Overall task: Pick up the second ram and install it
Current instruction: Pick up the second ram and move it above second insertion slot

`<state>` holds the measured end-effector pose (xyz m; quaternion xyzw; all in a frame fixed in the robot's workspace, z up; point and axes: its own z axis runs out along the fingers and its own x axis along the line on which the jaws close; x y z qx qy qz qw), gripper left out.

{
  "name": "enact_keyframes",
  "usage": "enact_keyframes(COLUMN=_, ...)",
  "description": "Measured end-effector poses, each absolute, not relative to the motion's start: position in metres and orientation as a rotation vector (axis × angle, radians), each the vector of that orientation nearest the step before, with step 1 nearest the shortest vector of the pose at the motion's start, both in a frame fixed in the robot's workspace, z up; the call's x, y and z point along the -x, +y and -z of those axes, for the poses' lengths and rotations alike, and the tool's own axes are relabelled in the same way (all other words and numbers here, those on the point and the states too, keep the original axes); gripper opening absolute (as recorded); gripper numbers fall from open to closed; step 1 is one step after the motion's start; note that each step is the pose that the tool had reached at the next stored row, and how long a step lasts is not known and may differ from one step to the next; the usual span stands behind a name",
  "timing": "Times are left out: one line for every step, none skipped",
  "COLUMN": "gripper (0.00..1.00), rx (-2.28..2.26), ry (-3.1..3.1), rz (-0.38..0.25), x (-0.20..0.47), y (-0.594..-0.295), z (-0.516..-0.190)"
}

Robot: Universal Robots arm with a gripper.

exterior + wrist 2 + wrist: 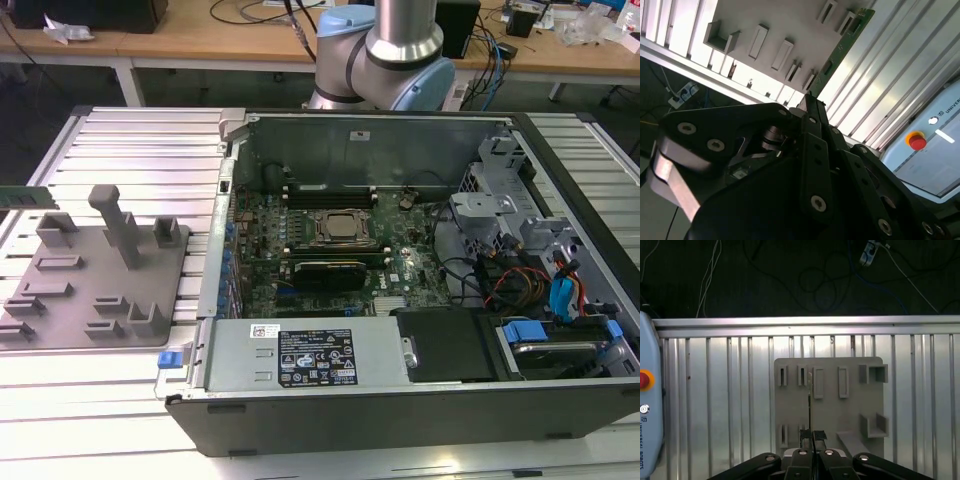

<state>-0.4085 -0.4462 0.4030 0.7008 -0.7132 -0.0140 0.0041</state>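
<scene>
The gripper is clamped shut on the second ram at the exterior view's far left, by the grey fixture (nowhere near the case). So much stick overhangs the grip that it might pivot and seat crooked.

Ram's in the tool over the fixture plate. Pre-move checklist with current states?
1. Grip: tool shut on the second ram: ok.
2. Alignment: in the first wrist view the stick is edge-on and in line with the tool: ok.
3. Clear of the gray fixture plate: the stick is well above its slots: ok.
4. Access: computer case open, motherboard exposed: ok.
5. A free slot among the memory slots beside the processor socket: ok.
6. Slot latches open: cannot tell.
</scene>
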Motion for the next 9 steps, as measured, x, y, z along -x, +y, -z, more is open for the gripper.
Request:
enact_keyframes(gripper=0.09, rx=-2.196, ry=-2.235, rz=0.044, x=0.408, y=-0.446, z=-0.406)
enact_keyframes(gripper=0.09, rx=-2.196, ry=-2.235, rz=0.044, x=0.408, y=-0.446, z=-0.409)
enact_keyframes(gripper=0.09, rx=-2.196, ry=-2.235, rz=0.044, x=0.408, y=-0.446, z=-0.412)
enact_keyframes(gripper=0.09, rx=-2.196, ry=-2.235, rz=0.044, x=0.408, y=-0.446, z=-0.414)
enact_keyframes(gripper=0.09, rx=-2.196, ry=-2.235, rz=0.044, x=0.408, y=-0.446, z=-0.415)
enact_keyframes(gripper=0.09, rx=-2.196, ry=-2.235, rz=0.044, x=0.408, y=-0.446, z=-0.418)
enact_keyframes(gripper=0.09, rx=-2.196, ry=-2.235, rz=0.044, x=0.408, y=-0.446, z=-0.419)
enact_keyframes(gripper=0.09, rx=-2.196, ry=-2.235, rz=0.044, x=0.408, y=-0.446, z=-0.421)
enact_keyframes(gripper=0.09, rx=-2.196, ry=-2.235, rz=0.044, x=0.408, y=-0.446, z=-0.423)
